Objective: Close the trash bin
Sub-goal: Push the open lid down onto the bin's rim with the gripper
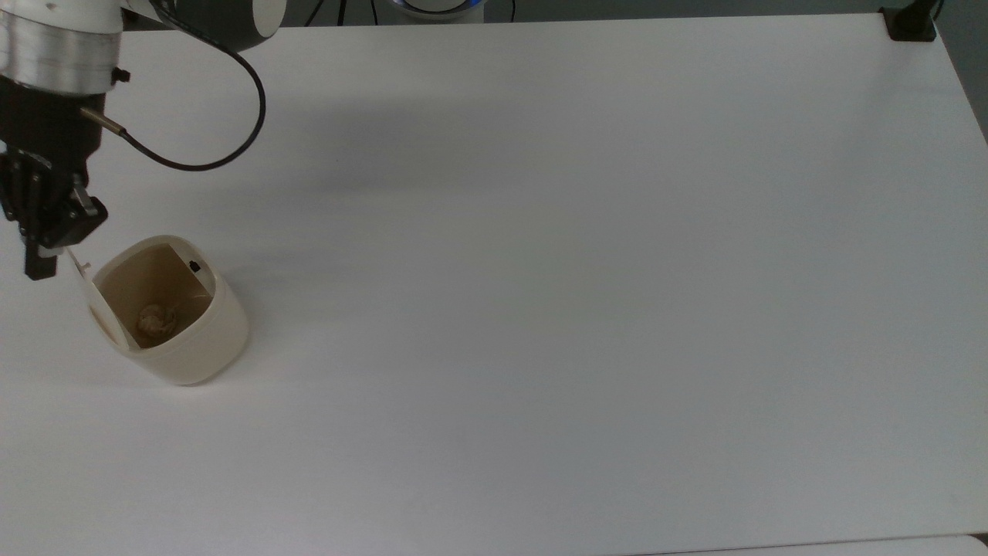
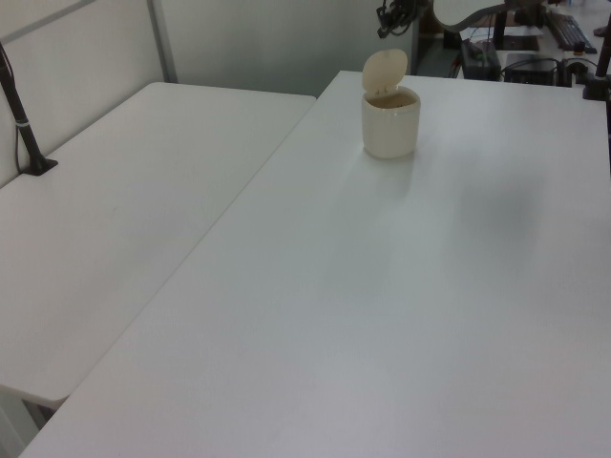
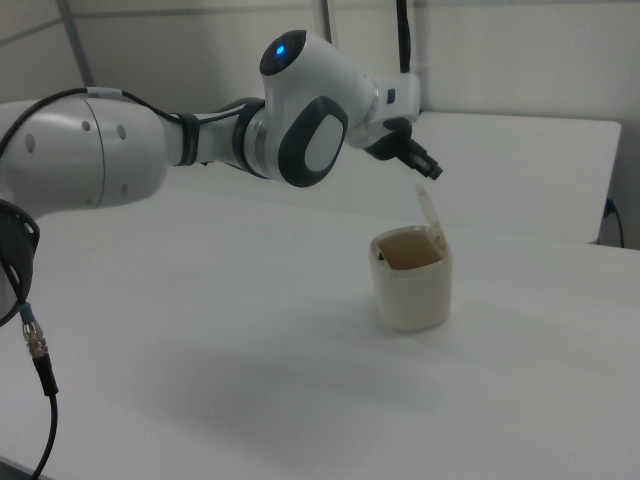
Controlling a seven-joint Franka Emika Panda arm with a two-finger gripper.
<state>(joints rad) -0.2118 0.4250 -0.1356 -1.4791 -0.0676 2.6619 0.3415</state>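
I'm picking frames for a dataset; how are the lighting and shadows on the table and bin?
Top view: even, soft light; a faint grey shadow band crosses the table, with a small one right of the bin. Left view: bright and flat, a dim smudge on the table's right. Right view: the arm casts a soft shadow in the foreground; no harsh glare.

Cream trash bin (image 1: 185,340) with tan inside and a small black button (image 1: 194,266); white table (image 1: 540,270); black gripper (image 1: 38,262); perhaps brownish crumpled scrap (image 1: 157,320) inside.

No legible text or markings anywhere.
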